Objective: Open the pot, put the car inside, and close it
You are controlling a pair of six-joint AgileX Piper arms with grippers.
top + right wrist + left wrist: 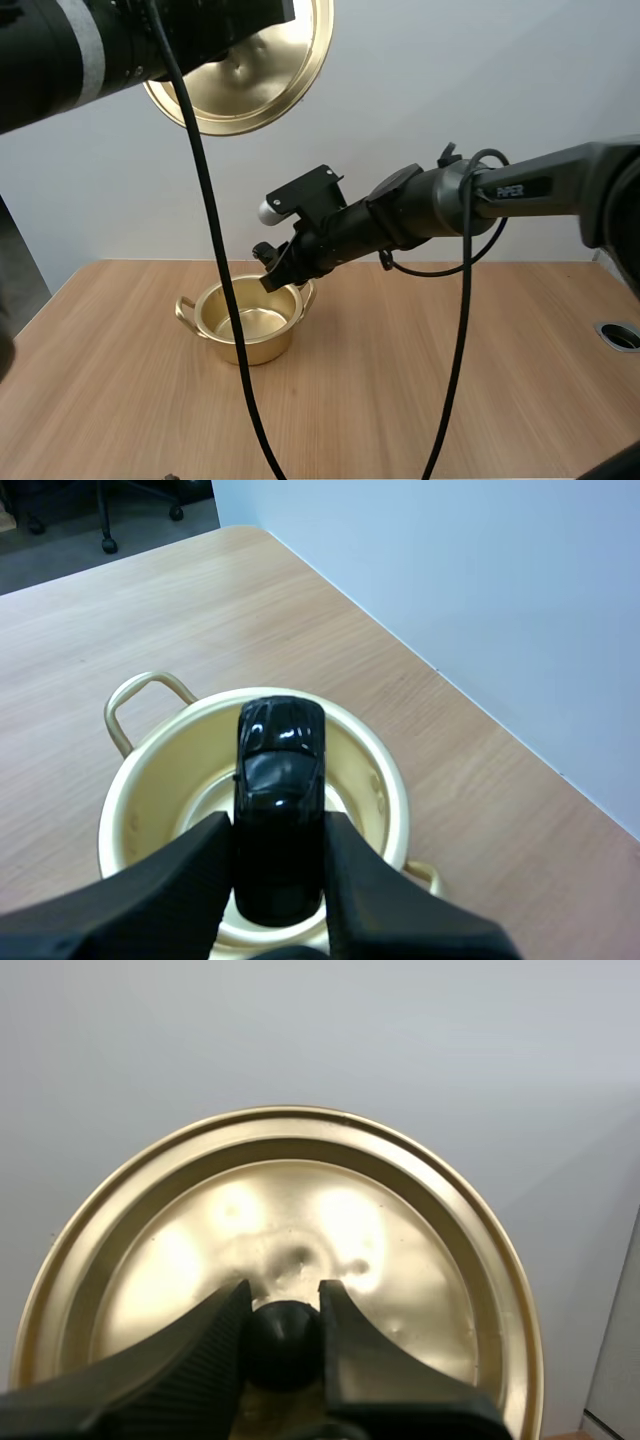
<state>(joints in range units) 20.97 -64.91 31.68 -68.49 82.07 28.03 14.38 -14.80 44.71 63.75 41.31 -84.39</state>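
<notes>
- Left gripper point(283, 1290) pinches the knob point(283, 1345) of the lid point(300, 1200), held high above the table point(450, 380).
- Right gripper point(277, 820) pinches the black car point(280, 750) just over the open pot point(368, 772) on the table.

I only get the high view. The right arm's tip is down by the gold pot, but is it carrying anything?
Observer: Yes. The right gripper pinches a black car by its sides, nose pointing away, over the open pot.
Operator: And that gold disc up top, what keeps it there?
Observer: That's the lid. The left gripper is clamped on its black knob.
</notes>
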